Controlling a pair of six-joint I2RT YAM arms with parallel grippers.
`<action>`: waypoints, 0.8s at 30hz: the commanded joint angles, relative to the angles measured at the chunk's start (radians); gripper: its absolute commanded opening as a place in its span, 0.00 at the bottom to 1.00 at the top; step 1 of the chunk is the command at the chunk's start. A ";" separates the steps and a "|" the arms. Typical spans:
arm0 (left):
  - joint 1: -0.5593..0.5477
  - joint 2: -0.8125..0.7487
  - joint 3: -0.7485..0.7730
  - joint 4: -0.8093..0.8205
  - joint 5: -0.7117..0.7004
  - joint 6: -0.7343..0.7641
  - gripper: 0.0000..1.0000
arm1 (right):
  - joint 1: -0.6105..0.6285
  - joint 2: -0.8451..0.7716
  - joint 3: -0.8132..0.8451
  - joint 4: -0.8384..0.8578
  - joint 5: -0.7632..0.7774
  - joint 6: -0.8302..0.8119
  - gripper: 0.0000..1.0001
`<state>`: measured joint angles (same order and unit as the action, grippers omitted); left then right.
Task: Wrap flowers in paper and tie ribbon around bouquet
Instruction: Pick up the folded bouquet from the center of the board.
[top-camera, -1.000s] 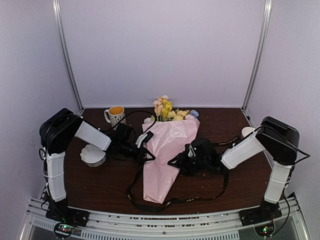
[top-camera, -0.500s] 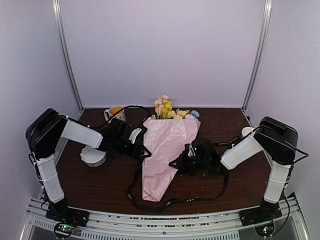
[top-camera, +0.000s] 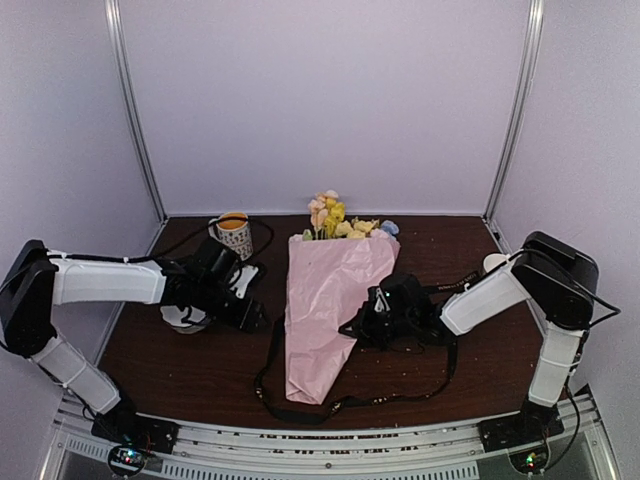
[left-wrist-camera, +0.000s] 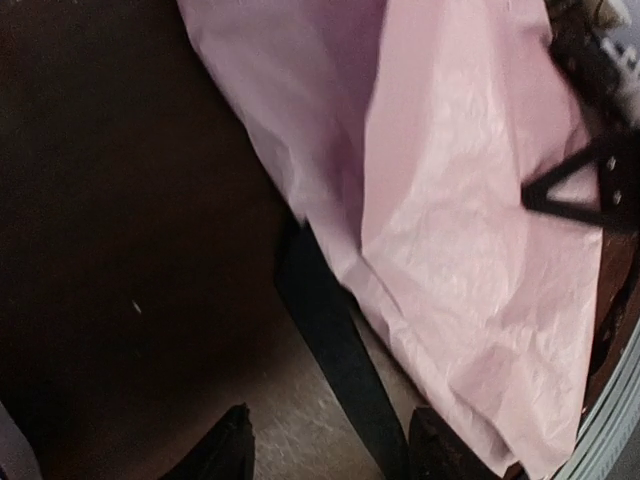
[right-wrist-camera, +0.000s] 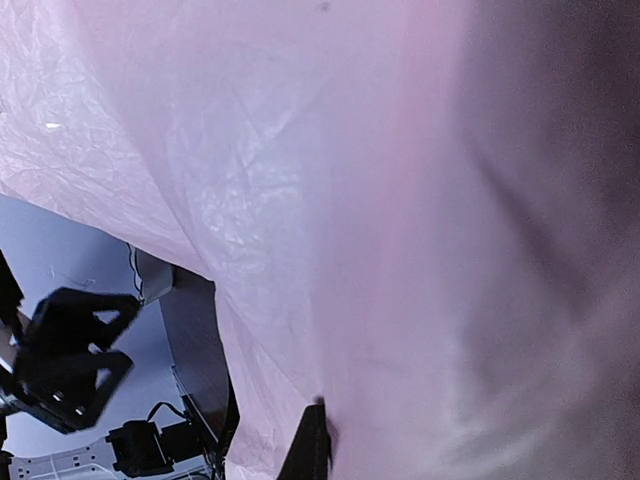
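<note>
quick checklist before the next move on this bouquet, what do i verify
1. paper coned around flowers: ok.
2. ribbon tied: not ok, it lies loose, looping past the cone's tip.
3. right claw shut on the paper's right edge: ok, though the pinch itself is hard to see.
4. left claw open and off the paper: ok.
5. ribbon lined up with left claw: ok, in the wrist view it runs towards the gap between the fingers.

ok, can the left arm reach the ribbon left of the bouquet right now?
Probably yes: left gripper is open, the ribbon lies on the table just ahead of it, beside the paper, nothing between.
</note>
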<state>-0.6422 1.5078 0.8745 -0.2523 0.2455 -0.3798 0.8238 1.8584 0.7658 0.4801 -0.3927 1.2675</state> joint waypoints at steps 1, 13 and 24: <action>-0.205 -0.067 -0.055 -0.253 -0.059 -0.055 0.59 | -0.003 -0.021 0.034 -0.091 0.002 -0.048 0.00; -0.287 -0.046 -0.157 -0.257 -0.013 -0.116 0.42 | -0.001 -0.055 0.107 -0.209 -0.001 -0.098 0.00; -0.280 0.017 -0.188 -0.050 0.014 -0.137 0.00 | -0.021 -0.073 0.070 -0.051 -0.121 0.020 0.00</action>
<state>-0.9310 1.4979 0.6830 -0.4065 0.2817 -0.5156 0.8173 1.8214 0.8478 0.3031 -0.4339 1.2194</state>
